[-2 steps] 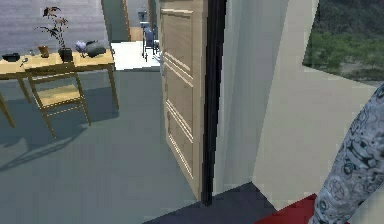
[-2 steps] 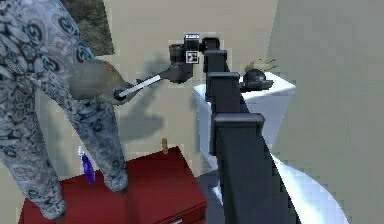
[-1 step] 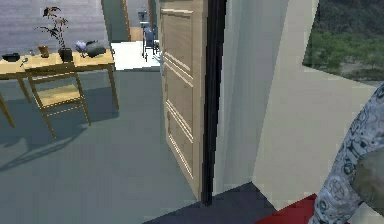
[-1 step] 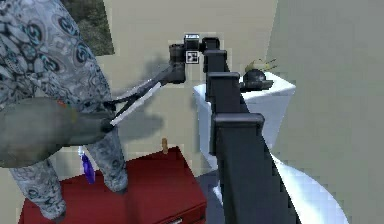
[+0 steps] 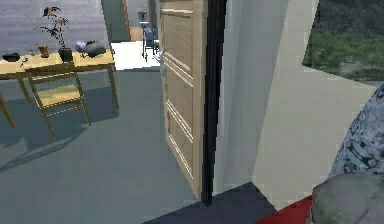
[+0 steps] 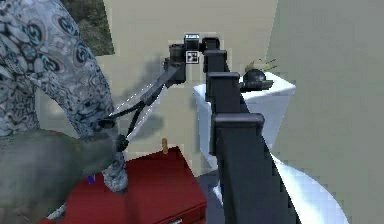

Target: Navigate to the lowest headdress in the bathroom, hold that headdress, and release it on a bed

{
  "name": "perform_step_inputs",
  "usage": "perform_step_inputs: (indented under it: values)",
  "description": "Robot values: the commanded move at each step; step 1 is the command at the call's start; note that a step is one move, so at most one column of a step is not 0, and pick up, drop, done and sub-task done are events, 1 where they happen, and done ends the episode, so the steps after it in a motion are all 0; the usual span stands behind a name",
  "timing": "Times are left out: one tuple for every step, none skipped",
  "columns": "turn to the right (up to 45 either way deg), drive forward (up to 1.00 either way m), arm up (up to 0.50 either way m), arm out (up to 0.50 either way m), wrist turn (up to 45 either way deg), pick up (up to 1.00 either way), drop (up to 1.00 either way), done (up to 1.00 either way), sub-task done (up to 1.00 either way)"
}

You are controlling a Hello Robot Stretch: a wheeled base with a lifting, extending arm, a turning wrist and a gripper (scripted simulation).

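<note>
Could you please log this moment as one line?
arm out | gripper near patterned grey shape, hold unclear | red box close by | dark thing on white stand | door open ahead

We're in a home here: a panelled wooden door (image 5: 185, 90) stands open, a wooden surface (image 5: 40, 65) carries a potted plant (image 5: 57, 30) with a chair (image 5: 57, 95) drawn up, and a red chest (image 6: 160, 185) sits near the fingers (image 6: 143, 98).

Small dark rounded cap-like thing (image 6: 256, 79) lies atop a white block (image 6: 282, 108)
</note>
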Motion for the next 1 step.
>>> perform_step_inputs:
  values:
    - [0.0,0.00,0.00,-0.40,0.0,0.00,0.00,0.00,0.00]
